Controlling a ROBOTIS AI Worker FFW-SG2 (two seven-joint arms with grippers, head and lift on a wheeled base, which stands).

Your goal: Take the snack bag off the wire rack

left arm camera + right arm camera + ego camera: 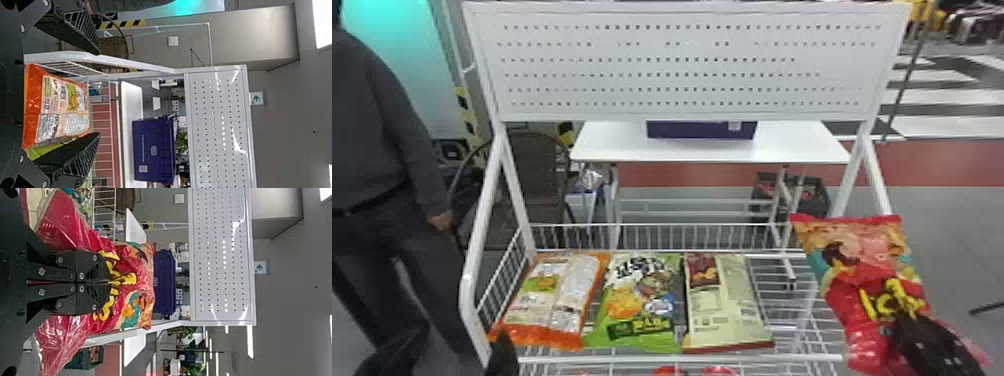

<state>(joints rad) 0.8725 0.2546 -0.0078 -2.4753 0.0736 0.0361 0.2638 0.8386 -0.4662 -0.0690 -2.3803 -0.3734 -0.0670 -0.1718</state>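
Right gripper, nearest at the right of the head view: its 2 black jaws are drawn narrowly together, pinching the red snack bag, a glossy plastic packet with yellow lettering and a pictorial upper part. The bag is roughly upright, its printed face toward the robot, at the right end of the white metal wire rack; whether it touches the wires cannot be told.

Left gripper, at the rack's front left corner: its 2 jaws stand wide apart, as the left wrist view shows.

On the wire shelf, 3 bags lie side by side. From left to right: an orange-edged packet with pale printed panels, a green-and-white packet with colourful pictures, and a cream packet with dark red ends. Under the front rail, red packaging shows in part.

Above the shelf's rear stands a white perforated metal panel. Farther back, a white rectangular table carries a dark blue box. A brown chair stands behind the rack's left side.
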